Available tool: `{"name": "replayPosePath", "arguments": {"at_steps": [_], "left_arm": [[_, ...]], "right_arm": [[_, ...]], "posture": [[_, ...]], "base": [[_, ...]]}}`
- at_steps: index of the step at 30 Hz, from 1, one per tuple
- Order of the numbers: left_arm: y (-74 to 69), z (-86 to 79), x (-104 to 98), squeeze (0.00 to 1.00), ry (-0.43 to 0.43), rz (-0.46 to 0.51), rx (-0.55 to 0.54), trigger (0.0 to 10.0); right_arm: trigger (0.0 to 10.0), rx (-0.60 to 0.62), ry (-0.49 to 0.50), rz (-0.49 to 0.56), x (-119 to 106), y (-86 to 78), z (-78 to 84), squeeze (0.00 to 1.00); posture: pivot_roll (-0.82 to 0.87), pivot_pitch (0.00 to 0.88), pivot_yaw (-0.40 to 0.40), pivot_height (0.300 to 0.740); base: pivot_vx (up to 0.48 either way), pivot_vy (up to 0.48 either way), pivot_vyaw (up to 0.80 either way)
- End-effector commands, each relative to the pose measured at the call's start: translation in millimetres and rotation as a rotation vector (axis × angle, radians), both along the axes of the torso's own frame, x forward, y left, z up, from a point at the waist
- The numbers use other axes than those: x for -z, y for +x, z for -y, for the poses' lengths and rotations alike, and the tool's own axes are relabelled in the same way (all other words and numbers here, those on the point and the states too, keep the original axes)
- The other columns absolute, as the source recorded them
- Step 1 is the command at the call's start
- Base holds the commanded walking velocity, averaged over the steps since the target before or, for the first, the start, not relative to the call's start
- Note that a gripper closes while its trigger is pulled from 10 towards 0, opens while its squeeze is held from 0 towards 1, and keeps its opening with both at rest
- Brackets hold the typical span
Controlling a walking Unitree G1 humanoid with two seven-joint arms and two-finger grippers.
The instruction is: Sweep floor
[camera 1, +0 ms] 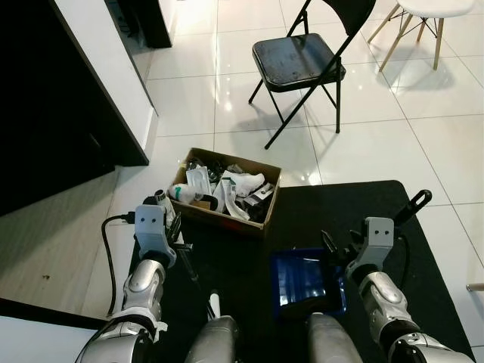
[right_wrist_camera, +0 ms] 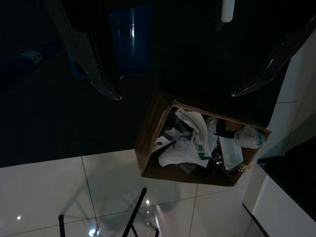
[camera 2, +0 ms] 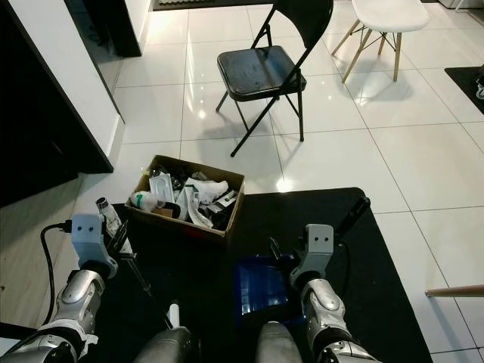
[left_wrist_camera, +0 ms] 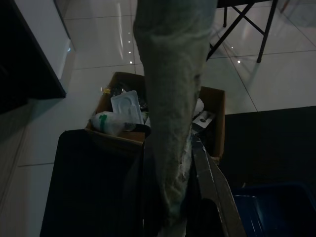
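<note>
My left gripper [camera 1: 168, 219] is low at the left, shut on a thick pale broom handle [left_wrist_camera: 170, 123] that crosses the left wrist view. A thin dark rod runs down from it towards my legs. A blue dustpan [camera 1: 302, 281] lies on the black mat [camera 1: 340, 204] in front of my right leg. My right gripper [camera 1: 333, 248] hovers just above its far right corner, and in the right wrist view the right gripper [right_wrist_camera: 175, 94] is open with nothing between the fingers. A cardboard box [camera 1: 227, 220] full of paper and plastic rubbish stands at the mat's far left corner.
A black folding chair [camera 1: 299, 60] stands on the white tiles beyond the box, a white chair [camera 1: 423, 11] at the far right. A dark cabinet [camera 1: 45, 113] lines the left. A black power cord [camera 1: 110, 257] loops by my left arm. A wooden stick [camera 2: 454, 290] pokes in from the right.
</note>
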State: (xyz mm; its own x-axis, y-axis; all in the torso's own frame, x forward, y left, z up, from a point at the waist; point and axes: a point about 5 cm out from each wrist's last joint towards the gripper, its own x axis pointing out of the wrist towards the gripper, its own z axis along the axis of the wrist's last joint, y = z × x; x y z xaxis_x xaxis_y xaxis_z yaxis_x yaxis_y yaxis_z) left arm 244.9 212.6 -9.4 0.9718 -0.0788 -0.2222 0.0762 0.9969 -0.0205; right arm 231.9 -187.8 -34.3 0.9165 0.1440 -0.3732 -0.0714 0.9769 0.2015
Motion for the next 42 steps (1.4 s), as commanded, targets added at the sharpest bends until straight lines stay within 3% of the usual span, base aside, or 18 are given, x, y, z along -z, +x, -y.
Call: {"name": "replayPosePath", "arguments": {"at_steps": [1, 12, 17, 22, 37, 42], "left_arm": [[-9.1, 0.3, 9.3, 0.00, -0.005, -0.053, -0.003, 10.0], [-6.3, 6.0, 7.3, 0.00, -0.014, -0.031, 0.001, 10.0], [-6.6, 3.8, 7.6, 0.00, -0.010, -0.037, -0.012, 10.0], [-3.7, 4.9, 5.6, 0.00, 0.013, -0.037, 0.034, 10.0], [-4.5, 4.2, 7.1, 0.00, 0.004, -0.043, -0.004, 10.0], [-3.7, 6.8, 6.3, 0.00, 0.026, -0.039, 0.030, 10.0]], "right_arm": [[10.0, 0.008, -0.004, -0.022, 3.4, -3.7, 0.6, 0.00], [10.0, 0.013, -0.007, -0.018, 1.2, -0.9, 5.1, 0.00], [10.0, -0.010, 0.002, -0.026, 1.6, -0.2, 1.8, 0.00], [10.0, 0.041, -0.015, -0.009, -0.2, 1.0, 5.5, 0.00], [10.0, 0.001, -0.019, -0.022, 0.3, 1.6, 3.4, 0.00], [10.0, 0.002, -0.011, -0.025, 0.6, 1.5, 4.0, 0.00]], "posture": [[0.01, 0.050, 0.010, 0.740], [0.01, 0.048, -0.006, 0.740], [-0.01, 0.069, 0.035, 0.740], [0.00, 0.074, 0.025, 0.740], [0.01, 0.064, 0.003, 0.740], [0.01, 0.045, -0.007, 0.740]], "base": [[0.000, 0.000, 0.00], [0.000, 0.000, 0.00], [0.000, 0.000, 0.00], [0.000, 0.000, 0.00], [0.000, 0.000, 0.00], [0.000, 0.000, 0.00]]}}
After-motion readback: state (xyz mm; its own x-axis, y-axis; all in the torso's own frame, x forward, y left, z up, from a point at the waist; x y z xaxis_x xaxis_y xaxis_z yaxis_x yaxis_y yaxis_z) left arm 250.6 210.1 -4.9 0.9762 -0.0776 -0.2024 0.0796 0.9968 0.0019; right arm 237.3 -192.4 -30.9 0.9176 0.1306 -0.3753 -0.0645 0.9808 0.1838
